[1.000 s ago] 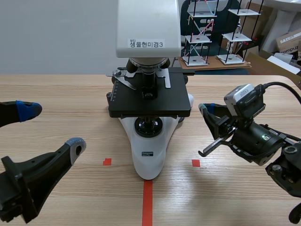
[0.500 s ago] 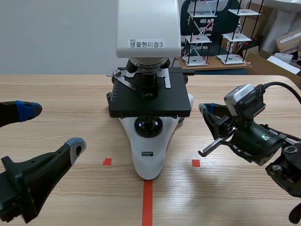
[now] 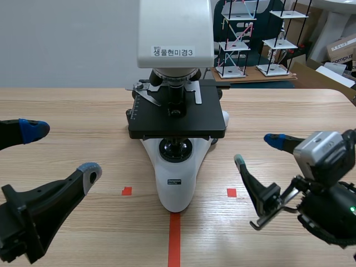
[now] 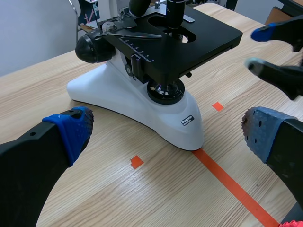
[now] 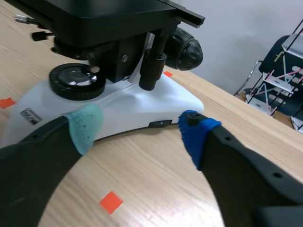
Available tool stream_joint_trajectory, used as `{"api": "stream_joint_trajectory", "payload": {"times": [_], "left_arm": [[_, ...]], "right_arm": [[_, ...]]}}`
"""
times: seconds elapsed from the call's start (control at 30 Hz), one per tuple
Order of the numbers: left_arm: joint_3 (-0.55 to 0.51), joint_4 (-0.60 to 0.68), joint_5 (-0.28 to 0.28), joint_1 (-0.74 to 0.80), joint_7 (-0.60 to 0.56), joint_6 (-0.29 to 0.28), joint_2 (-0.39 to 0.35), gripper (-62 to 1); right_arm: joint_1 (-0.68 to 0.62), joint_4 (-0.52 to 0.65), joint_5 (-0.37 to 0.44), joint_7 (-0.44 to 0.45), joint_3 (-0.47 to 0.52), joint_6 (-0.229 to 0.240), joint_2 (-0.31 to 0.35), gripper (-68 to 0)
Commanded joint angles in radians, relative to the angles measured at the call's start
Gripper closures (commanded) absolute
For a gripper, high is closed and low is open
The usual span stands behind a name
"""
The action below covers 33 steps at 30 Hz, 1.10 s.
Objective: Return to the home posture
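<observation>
At the near edge of the table (image 3: 72,105), the left gripper (image 3: 61,150) hovers low, fingers wide apart and empty. The right gripper (image 3: 256,149), also spread and empty, is near the microscope (image 3: 177,172), which stands mid-table between them. Small racks (image 3: 253,39) stand behind.

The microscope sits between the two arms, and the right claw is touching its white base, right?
Not quite. The microscope does sit between the two arms, but the right gripper is not touching its white base: the scene view shows it open, clear of the base.
</observation>
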Motion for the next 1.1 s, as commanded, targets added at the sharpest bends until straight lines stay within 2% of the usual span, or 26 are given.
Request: {"api": "stream_joint_trajectory", "payload": {"times": [0.0,0.07,0.17,0.43,0.6,0.67,1.07], "left_arm": [[-0.004,0.008,-0.006,0.008,-0.013,-0.002,0.008,-62.3],[-0.004,0.008,-0.006,0.008,-0.013,-0.002,0.008,-62.3],[-0.004,0.008,-0.006,0.008,-0.013,-0.002,0.008,-62.3],[-0.004,0.008,-0.006,0.008,-0.013,-0.002,0.008,-62.3],[-0.004,0.008,-0.006,0.008,-0.013,-0.002,0.008,-62.3],[-0.004,0.008,-0.006,0.008,-0.013,-0.002,0.008,-62.3],[-0.004,0.008,-0.006,0.008,-0.013,-0.002,0.008,-62.3]], "right_arm": [[-0.038,0.041,0.014,0.010,0.019,-0.001,0.008,-48.8],[-0.103,0.095,0.019,-0.001,0.040,0.003,0.008,-53.2],[-0.195,0.183,0.019,-0.027,0.071,0.013,0.008,-53.5],[-0.405,0.426,0.031,-0.096,0.164,0.125,0.008,-57.5],[-0.451,0.496,0.099,-0.149,0.194,0.216,0.019,-57.8],[-0.451,0.505,0.103,-0.166,0.198,0.237,0.019,-57.8],[-0.451,0.507,0.117,-0.191,0.202,0.245,0.022,-57.8]]}}
